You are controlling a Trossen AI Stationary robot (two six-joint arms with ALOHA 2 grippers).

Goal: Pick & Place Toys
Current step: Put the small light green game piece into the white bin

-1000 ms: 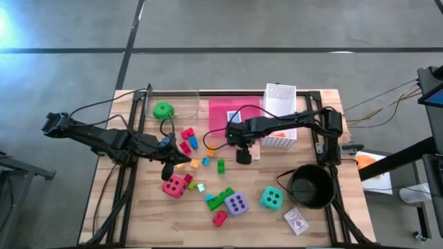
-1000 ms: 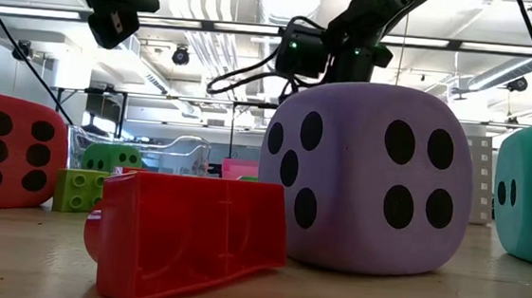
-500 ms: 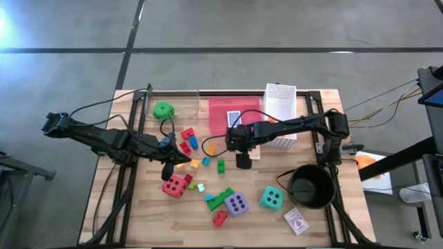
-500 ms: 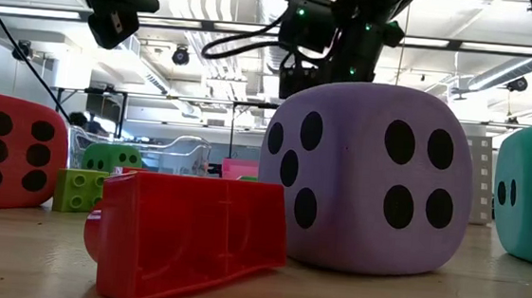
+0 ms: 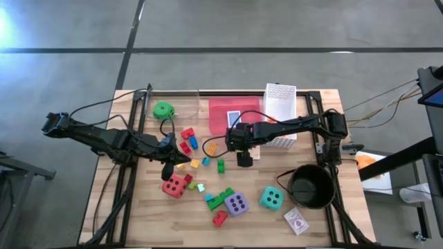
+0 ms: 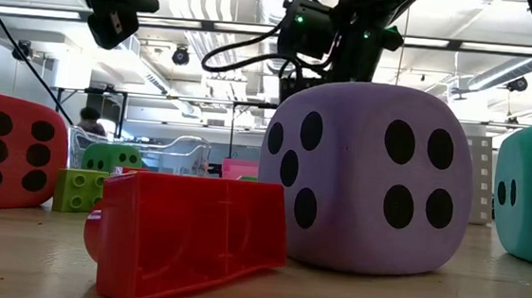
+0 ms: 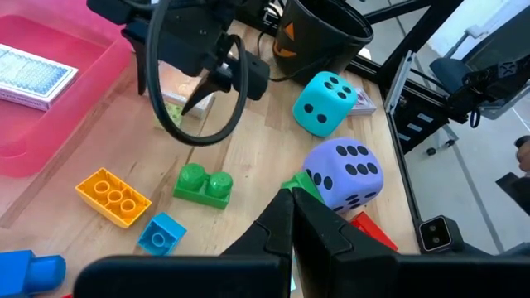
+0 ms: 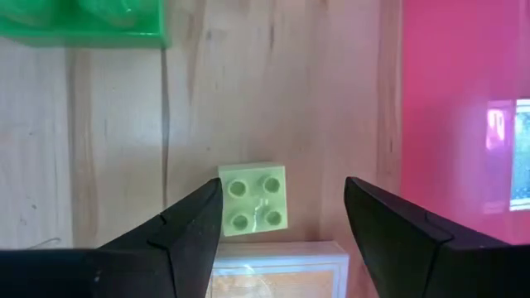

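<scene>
So my right gripper (image 8: 281, 240) is hanging over the middle of the surface (image 5: 138, 207), fingers (image 8: 178, 236) spread with nothing in them, and a small pale green brick (image 8: 253, 199) sits right between them, studs up. It's well clear of the edge of the pink tray (image 8: 464, 99), but a pale flat card thing touches its other side, so there isn't much room there. I think the trick is to drop straight down and keep the brick centred, so one finger doesn't land on it, then close on its two free sides. A bigger green brick (image 8: 83, 21) lies well apart, no worry there.

My left gripper (image 7: 291, 232) just waits over the left-middle of the surface, fingers pressed together, empty, near the red die (image 5: 174, 185). Purple die (image 5: 237, 203) and teal die (image 5: 270, 198) sit near the front edge
</scene>
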